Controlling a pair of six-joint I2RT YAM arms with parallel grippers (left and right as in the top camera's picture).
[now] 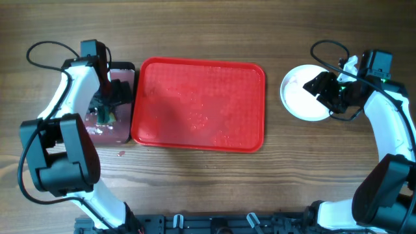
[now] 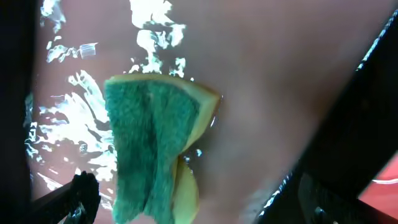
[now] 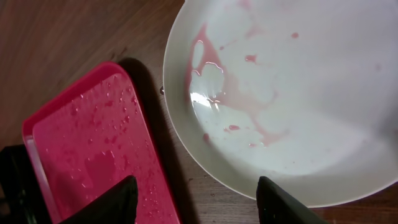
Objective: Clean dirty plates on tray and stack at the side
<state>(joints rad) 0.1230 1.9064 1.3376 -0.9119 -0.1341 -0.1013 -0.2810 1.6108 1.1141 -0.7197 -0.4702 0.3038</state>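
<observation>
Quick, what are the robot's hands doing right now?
Left gripper: open, over the green sponge.
Right gripper: open, above the white plate.

From overhead we look straight down on the whole tabletop (image 1: 208, 182), far enough off to take in both ends, with the red tray (image 1: 198, 104) at centre. Our left wrist view faces down from very close onto a sponge (image 2: 152, 149) on a small maroon tray (image 2: 280, 74), with the left fingers (image 2: 81, 196) at the frame's bottom edge. Our right wrist view sits slightly farther back, tilted over a white plate (image 3: 298, 93), with the right fingers (image 3: 112, 202) low in frame. It shares the plate and a corner of the red tray with the overhead view.
</observation>
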